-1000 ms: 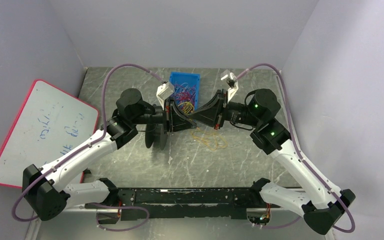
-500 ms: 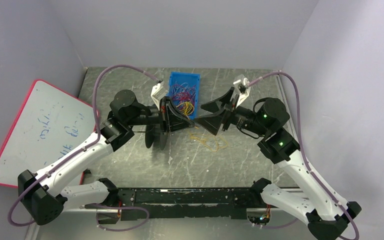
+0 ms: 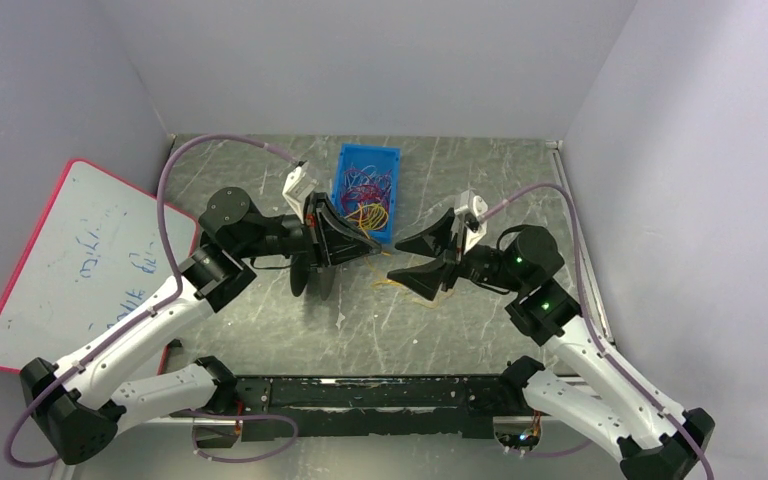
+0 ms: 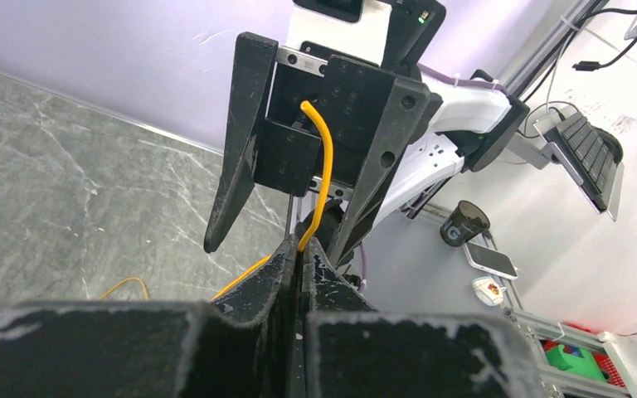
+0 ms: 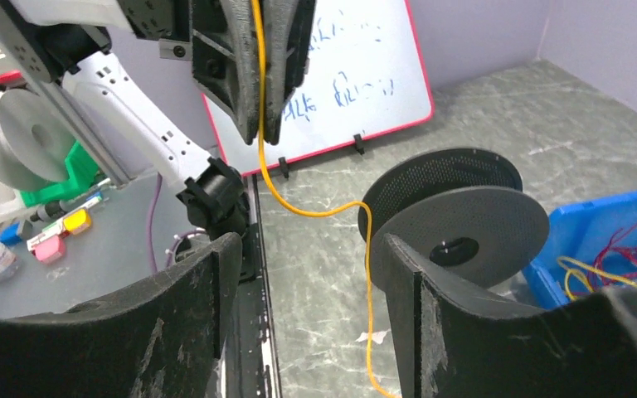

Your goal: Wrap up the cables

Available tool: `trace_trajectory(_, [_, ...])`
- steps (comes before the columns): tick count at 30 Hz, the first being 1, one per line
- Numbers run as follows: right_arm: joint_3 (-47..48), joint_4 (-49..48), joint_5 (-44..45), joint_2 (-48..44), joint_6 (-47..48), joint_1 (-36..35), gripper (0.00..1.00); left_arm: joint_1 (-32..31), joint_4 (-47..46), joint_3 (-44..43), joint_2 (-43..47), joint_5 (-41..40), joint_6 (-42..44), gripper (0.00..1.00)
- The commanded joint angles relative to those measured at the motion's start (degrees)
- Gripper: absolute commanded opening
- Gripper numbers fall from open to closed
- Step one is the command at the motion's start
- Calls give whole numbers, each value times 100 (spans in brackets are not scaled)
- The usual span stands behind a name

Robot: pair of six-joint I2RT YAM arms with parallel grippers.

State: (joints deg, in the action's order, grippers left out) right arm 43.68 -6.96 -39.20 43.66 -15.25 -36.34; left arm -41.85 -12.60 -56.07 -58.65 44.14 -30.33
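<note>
My left gripper (image 4: 299, 249) is shut on a thin yellow cable (image 4: 323, 166) high above the table, left of centre. In the right wrist view the cable (image 5: 299, 203) hangs from the left gripper (image 5: 261, 137), sags, and drops to the table between my right fingers without touching them. The right gripper (image 5: 308, 245) is open and holds nothing; in the top view it (image 3: 400, 258) faces the left gripper (image 3: 365, 245) a short way apart. The cable's loose loops (image 3: 412, 290) lie on the table under the right gripper. Several more coloured cables (image 3: 365, 205) fill a blue bin (image 3: 345, 165).
A black spool (image 3: 310, 272) stands on edge under the left wrist, and the right wrist view shows the spool (image 5: 464, 215) beside the bin (image 5: 597, 224). A red-framed whiteboard (image 3: 80, 260) leans at the left wall. Walls close the table on three sides.
The right gripper has opened, let go of the yellow cable, and drawn back toward the near right. The left gripper has shifted slightly left, still shut on the cable.
</note>
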Motion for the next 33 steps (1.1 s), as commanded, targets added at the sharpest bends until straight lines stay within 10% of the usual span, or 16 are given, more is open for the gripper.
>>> trace_trajectory(1, [-228, -1319, -509, 48, 114, 19, 66, -30, -276, 14, 70, 23, -186, 7])
trace_trajectory(15, [-783, -3683, -888, 562, -462, -15, 49, -30, -662, 158, 39, 156, -477, 7])
trace_trajectory(22, [-765, -3569, -951, 571, -450, -33, 32, -33, -612, 141, 76, 78, -408, 7])
trace_trajectory(27, [-751, -3298, -902, 484, -328, -34, 0, -28, -486, 148, 67, 27, -319, 7])
trace_trajectory(33, [-589, -2322, -465, 313, 95, -47, 0, -28, -274, 142, 73, -151, -206, 19])
